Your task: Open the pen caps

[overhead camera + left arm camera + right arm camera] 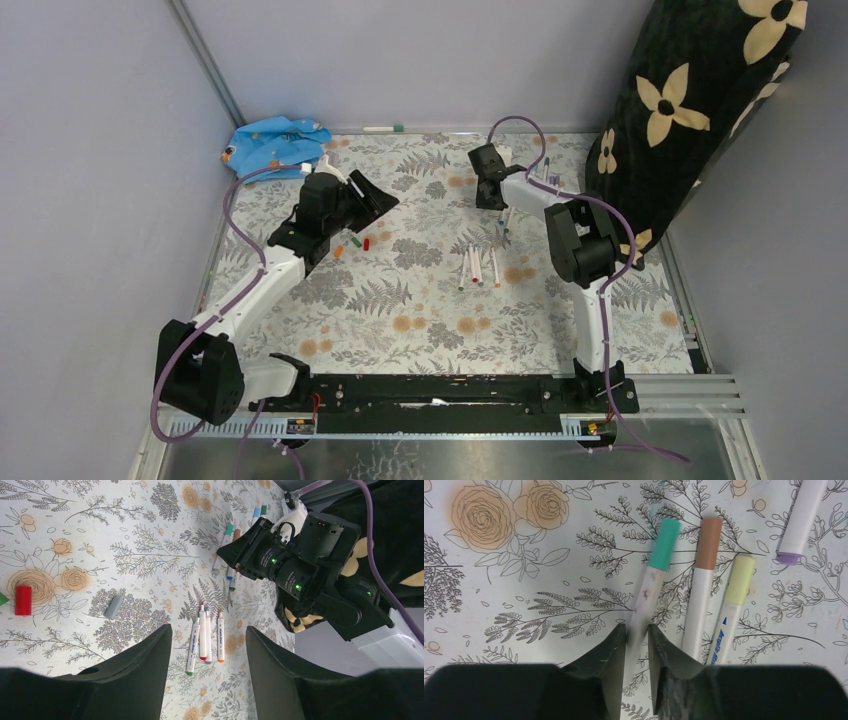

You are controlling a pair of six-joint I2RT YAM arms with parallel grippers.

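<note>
My right gripper (pixel 637 626) is closing on the white barrel of a teal-capped pen (pixel 664 545), which looks blurred. A brown-capped pen (pixel 709 537), a pale-green-capped pen (pixel 741 580) and a purple-ended pen (pixel 799 525) lie just right of it. My left gripper (pixel 208 627) hovers open with nothing between its fingers. Under it lie several uncapped pens (pixel 202 640) side by side. Loose pen caps sit on the cloth: a red one (pixel 22 600), a grey one (pixel 114 607) and a green one (pixel 2 599) at the frame edge.
The flowered tablecloth (pixel 400 310) covers the table. A crumpled blue cloth (pixel 272 143) lies in the far left corner. A black flowered cushion (pixel 690 110) leans at the far right beside the right arm. One marker (pixel 383 129) lies along the back wall.
</note>
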